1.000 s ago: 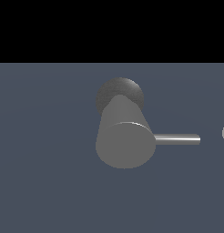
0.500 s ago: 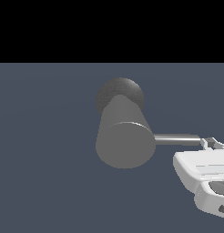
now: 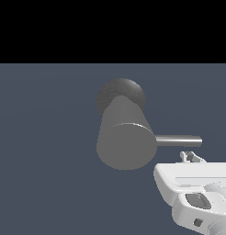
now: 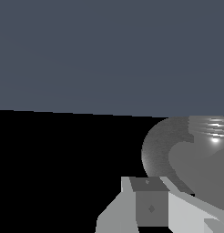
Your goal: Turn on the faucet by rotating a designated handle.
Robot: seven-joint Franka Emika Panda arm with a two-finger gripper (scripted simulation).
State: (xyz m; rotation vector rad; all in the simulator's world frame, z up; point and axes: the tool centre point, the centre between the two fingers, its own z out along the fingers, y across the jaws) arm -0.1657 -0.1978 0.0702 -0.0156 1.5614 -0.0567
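Grey and matte, the faucet [image 3: 126, 137] sits near the middle of the exterior view, a thick cylinder whose flat round end face turns toward the camera, with a darker round dome base behind it at about 12 o'clock from that face. Its surroundings are a plain slate-blue surface [image 3: 46, 151] under a black band.

From the 3 o'clock side of the end face the handle [image 3: 178, 141] sticks straight out toward the exterior view's right, a thin shiny silver-grey rod lying level.

White and bulky, the end effector [image 3: 190, 157] enters from the 5 o'clock corner of the exterior view. Its small fingertips lie just under the outer end of the handle, at about 6 o'clock from the rod's tip, close to it; contact cannot be made out. Whether its fingers are apart or together cannot be told from either view.

On the wrist view, the faucet [image 4: 186, 159] appears as a large grey rounded mass with a bright glint, and one grey finger [image 4: 150, 202] of the end effector juts up in the foreground.
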